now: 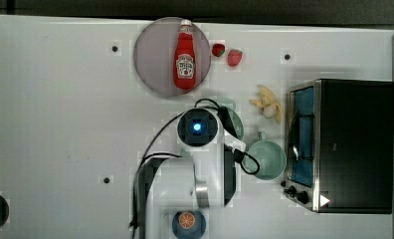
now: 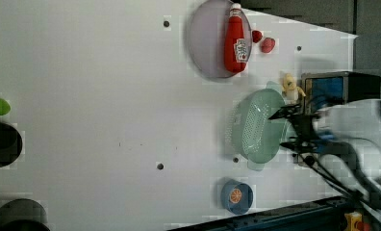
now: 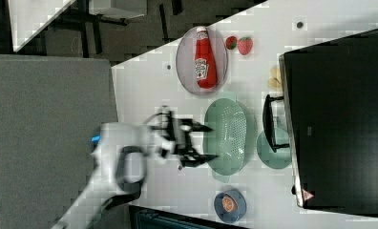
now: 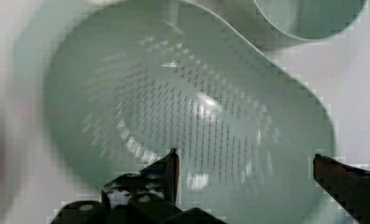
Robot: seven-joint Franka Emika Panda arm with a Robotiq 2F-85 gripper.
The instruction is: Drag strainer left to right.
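The strainer (image 2: 256, 127) is a pale green perforated bowl lying on the white table, between the mauve plate and the blue bowl in the left view. It also appears in the right view (image 3: 227, 136), and a sliver of its rim (image 1: 236, 122) peeks from under the arm in the top view. My gripper (image 2: 280, 130) hovers just above it, open. In the wrist view the strainer (image 4: 188, 107) lies under the gripper (image 4: 245, 158). One black fingertip (image 4: 171, 161) is over the bowl's inside and the other is near its rim. Nothing is held.
A mint-green mug (image 1: 267, 159) sits right beside the strainer, against a toaster oven (image 1: 344, 144). A ketchup bottle (image 1: 186, 57) lies on the mauve plate (image 1: 152, 59). Two strawberries (image 1: 227, 54), a banana (image 1: 268, 102) and a blue bowl with an orange (image 1: 188, 222) are nearby.
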